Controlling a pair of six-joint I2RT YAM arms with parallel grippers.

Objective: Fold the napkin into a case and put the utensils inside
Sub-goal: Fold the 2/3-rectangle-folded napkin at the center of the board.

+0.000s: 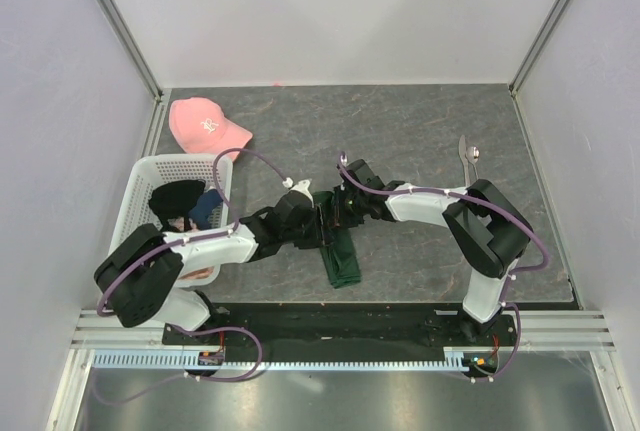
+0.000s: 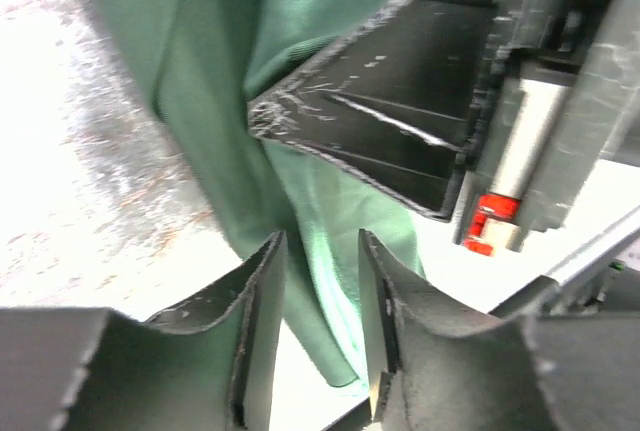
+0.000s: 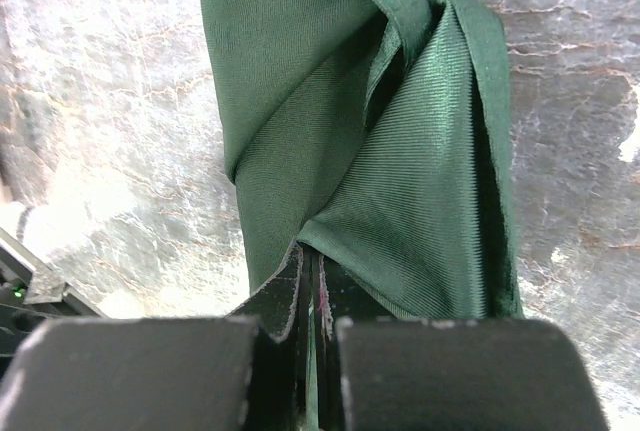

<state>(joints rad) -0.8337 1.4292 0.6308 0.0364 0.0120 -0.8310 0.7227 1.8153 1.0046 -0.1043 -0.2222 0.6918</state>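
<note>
Pinching the napkin [image 3: 400, 151]: the right gripper [image 3: 310, 269] is clamped tight on one edge of the cloth, jaws fully together. The fabric bunches in loose folds straight ahead of its fingertips, over the table [image 3: 100, 101].

Left gripper [image 2: 320, 251]: jaws parted. A fold of the green cloth runs down through the gap with neither pad visibly pressing it, so it's slack and grasps nothing. In the left wrist view, one right-gripper finger tip meets the cloth just beyond the left fingertips.

Top view: both grippers converge mid-table on the far end of the napkin, left arm from the left, right arm from the right. The rest of the cloth lies as a narrow folded strip trailing toward the near edge.

Utensils [image 1: 469, 156] lie side by side at far right, well apart from the napkin and both grippers.
</note>
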